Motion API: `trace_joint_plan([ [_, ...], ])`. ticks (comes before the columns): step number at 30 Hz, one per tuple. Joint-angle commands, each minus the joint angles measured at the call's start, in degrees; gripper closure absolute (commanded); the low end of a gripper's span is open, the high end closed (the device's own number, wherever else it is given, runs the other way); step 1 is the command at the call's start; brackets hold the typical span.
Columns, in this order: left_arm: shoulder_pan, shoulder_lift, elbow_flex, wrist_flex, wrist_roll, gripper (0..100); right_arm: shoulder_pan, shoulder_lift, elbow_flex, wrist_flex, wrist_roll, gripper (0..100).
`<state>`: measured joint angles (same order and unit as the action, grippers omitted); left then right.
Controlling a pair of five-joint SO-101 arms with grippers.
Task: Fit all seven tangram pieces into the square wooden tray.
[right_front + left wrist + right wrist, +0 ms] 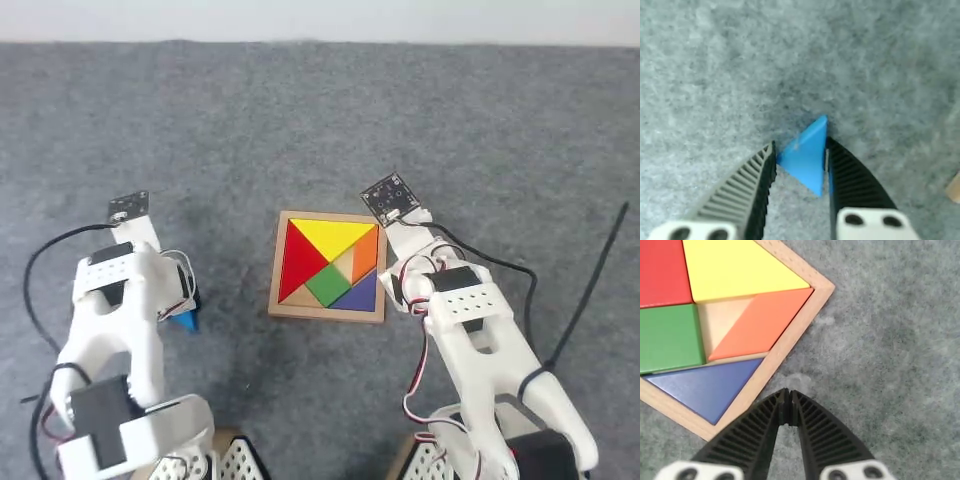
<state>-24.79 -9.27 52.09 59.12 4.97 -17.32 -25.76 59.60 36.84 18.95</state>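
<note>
We're over the grey felt table (500, 150), where the square wooden tray (276, 270) holds five flat pieces: red triangle (298, 262), yellow triangle (330, 238), dark blue triangle (357, 295), orange parallelogram (365, 262) and green square (327, 285), all around a bare triangular gap. The right jaws, pressed together, hover just beside the tray's rim. Well apart on the other side, the left jaws are closing around one small light blue triangle (807, 152).
</note>
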Motion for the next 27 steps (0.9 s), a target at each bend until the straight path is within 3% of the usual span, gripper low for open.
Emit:
trace_joint_plan([
  [1,0.09,-0.26,-0.04,0.09,1.85,87,0.31,-3.30,-0.62,-0.66,-0.18,99.2],
  [17,-0.62,-1.67,0.57,-0.09,2.46,89,0.31,-3.30,-0.53,-0.66,-0.18,99.2],
  [27,-3.08,-28.13,14.37,-6.24,2.37,88,0.31,-3.30,-0.53,-0.75,-0.18,99.2],
])
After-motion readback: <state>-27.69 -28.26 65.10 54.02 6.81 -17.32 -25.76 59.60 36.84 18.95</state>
